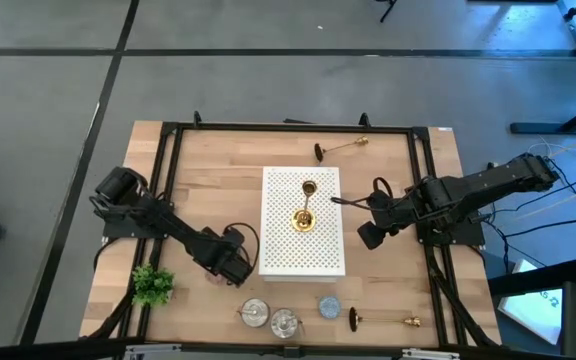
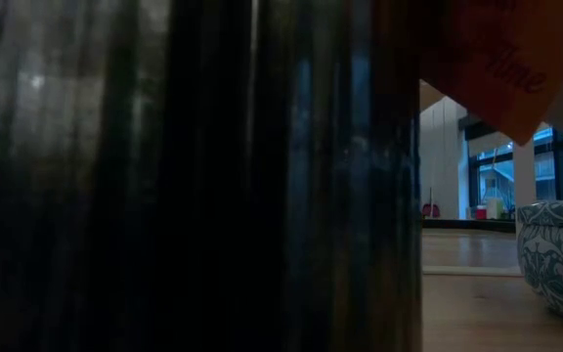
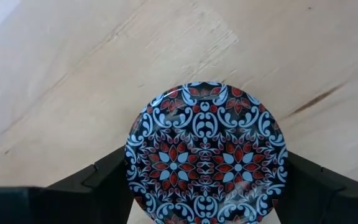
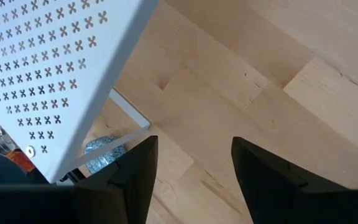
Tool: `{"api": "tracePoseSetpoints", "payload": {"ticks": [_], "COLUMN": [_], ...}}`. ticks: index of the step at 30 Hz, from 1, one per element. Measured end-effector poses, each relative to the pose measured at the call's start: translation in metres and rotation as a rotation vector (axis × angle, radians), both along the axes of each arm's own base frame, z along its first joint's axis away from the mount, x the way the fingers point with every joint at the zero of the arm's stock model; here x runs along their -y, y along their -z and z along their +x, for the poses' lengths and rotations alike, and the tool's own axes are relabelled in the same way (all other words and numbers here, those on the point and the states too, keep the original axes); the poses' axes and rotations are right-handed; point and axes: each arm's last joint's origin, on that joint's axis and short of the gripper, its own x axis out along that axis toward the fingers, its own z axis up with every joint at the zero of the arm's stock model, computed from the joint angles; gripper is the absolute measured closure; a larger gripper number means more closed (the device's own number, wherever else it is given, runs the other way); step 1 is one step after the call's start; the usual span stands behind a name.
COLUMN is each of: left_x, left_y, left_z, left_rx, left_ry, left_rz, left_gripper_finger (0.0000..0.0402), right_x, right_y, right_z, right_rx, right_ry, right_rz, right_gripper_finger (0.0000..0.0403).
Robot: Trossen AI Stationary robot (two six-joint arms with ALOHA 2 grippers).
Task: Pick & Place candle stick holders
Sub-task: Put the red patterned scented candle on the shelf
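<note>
Patterned round lid (image 3: 205,154) sits between the left gripper's (image 3: 205,186) spread fingers.
Right gripper (image 4: 194,177), fingers apart and empty, hovers beside the white perforated stand (image 1: 304,236) bearing one upright candle stick holder (image 1: 306,213).

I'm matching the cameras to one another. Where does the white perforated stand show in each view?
High view: the white perforated stand is at the table's middle, with a gold candlestick on it.
Low view: a thin white bar of its base shows on the table; something dark blocks most of the picture.
Left wrist view: not in it.
Right wrist view: it fills the upper left, off to the left of that arm's jaws.
Shared landmark: the wooden tabletop.
</note>
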Motion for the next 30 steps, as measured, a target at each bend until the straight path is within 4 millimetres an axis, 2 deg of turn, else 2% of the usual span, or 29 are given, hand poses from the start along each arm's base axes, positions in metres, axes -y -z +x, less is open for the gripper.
{"api": "tracePoseSetpoints", "payload": {"ticks": [3, 8, 12, 16, 19, 23, 26, 30], "left_x": [0.0, -0.001, -0.002, 0.0, 0.0, -0.003, -0.003, 0.002], "left_y": [-0.008, -0.035, -0.066, -0.109, -0.14, -0.176, -0.187, -0.188], "left_z": [-0.004, -0.015, -0.026, -0.028, -0.018, 0.005, 0.025, 0.053], "left_rx": [0.007, 0.08, 0.189, 0.318, 0.408, 0.465, 0.419, 0.375], "left_ry": [-0.007, -0.015, 0.012, 0.128, 0.209, 0.274, 0.338, 0.425], "left_rz": [-0.017, -0.043, -0.105, -0.152, -0.139, -0.066, -0.018, 0.01], "left_gripper_finger": [0.0114, 0.0114, 0.0114, 0.0114, 0.0114, 0.0114, 0.0114, 0.0114], "right_x": [0.0, 0.0, 0.0, -0.001, -0.001, -0.001, -0.001, -0.002], "right_y": [0.0, 0.0, 0.0, 0.0, 0.0, 0.0, 0.0, 0.0], "right_z": [0.0, 0.0, 0.0, 0.0, 0.0, 0.0, 0.0, -0.001], "right_rx": [0.0, 0.0, -0.003, -0.006, -0.005, -0.005, -0.005, -0.005], "right_ry": [0.0, 0.0, -0.007, -0.02, -0.03, -0.03, -0.031, -0.037], "right_rz": [0.0, 0.0, 0.01, 0.018, 0.016, 0.016, 0.018, 0.018], "right_gripper_finger": [0.0194, 0.0194, 0.0194, 0.0194, 0.0194, 0.0194, 0.0194, 0.0194]}}
